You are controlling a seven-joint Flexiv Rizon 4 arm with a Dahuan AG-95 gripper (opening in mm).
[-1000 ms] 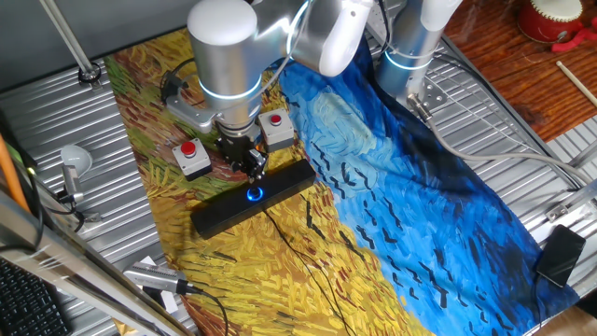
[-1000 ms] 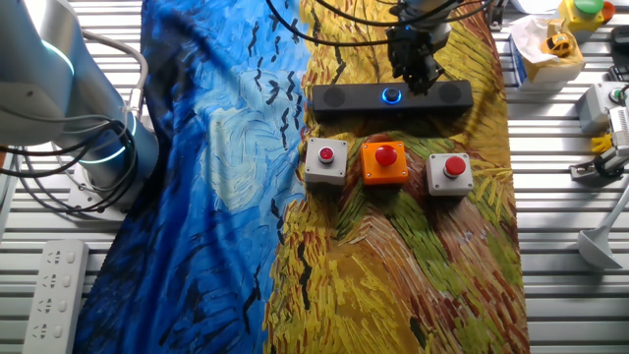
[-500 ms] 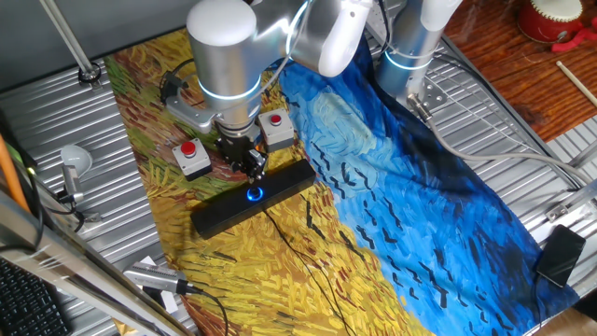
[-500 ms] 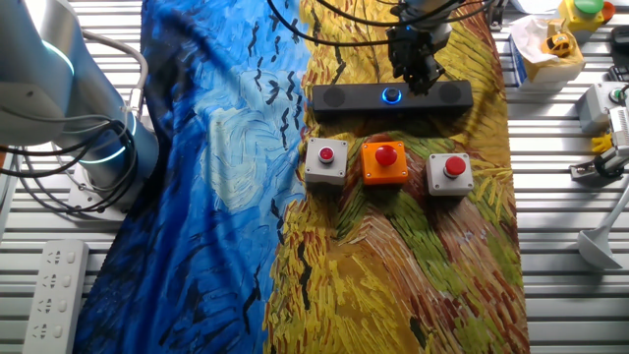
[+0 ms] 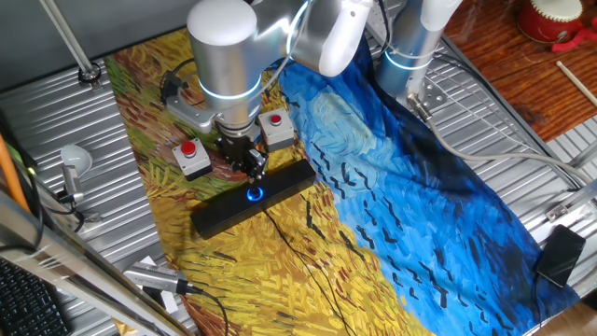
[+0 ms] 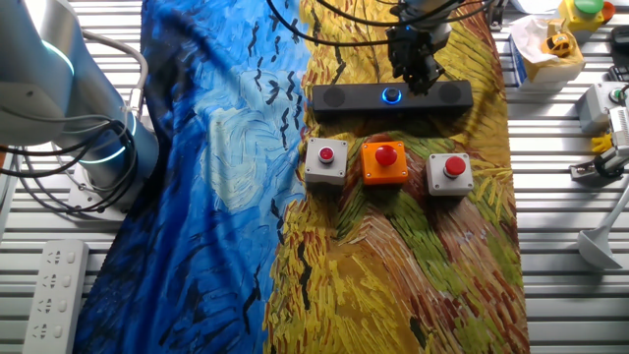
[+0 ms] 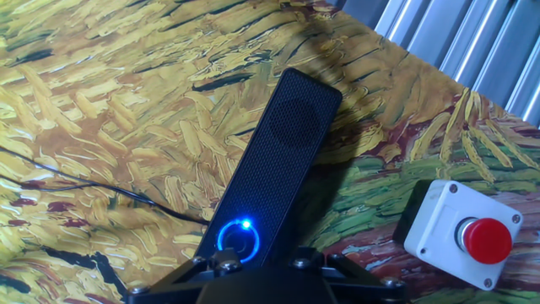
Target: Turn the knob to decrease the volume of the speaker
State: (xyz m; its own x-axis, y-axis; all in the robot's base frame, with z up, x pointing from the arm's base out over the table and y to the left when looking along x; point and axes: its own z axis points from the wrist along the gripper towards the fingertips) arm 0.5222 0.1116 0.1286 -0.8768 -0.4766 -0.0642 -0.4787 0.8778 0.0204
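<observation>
The speaker (image 6: 391, 96) lies flat on the yellow part of a painted cloth (image 6: 413, 265) spread over the table, its long side parallel to a row of three button boxes. The knob (image 6: 392, 95) sits at the speaker's middle, ringed in blue light; it also shows in the first fixed view (image 5: 253, 194) and in the hand view (image 7: 239, 239). The gripper (image 6: 418, 77) hangs over the speaker just beside the knob, a little toward the speaker's end nearer the right-hand grey box; in the first fixed view its tip (image 5: 256, 169) is just above the glowing ring. The fingers are partly apart; the hand view shows only the black base of the hand at the bottom edge, with the knob just in front of it, and no fingertip reaching the dial. The row of boxes: a grey box (image 6: 326, 160), an orange box (image 6: 384, 162), and a second grey box (image 6: 450, 173), each with a red cap, all near the speaker but apart from it. A thin black cable (image 7: 93, 186) runs across the cloth toward the speaker's side.
</observation>
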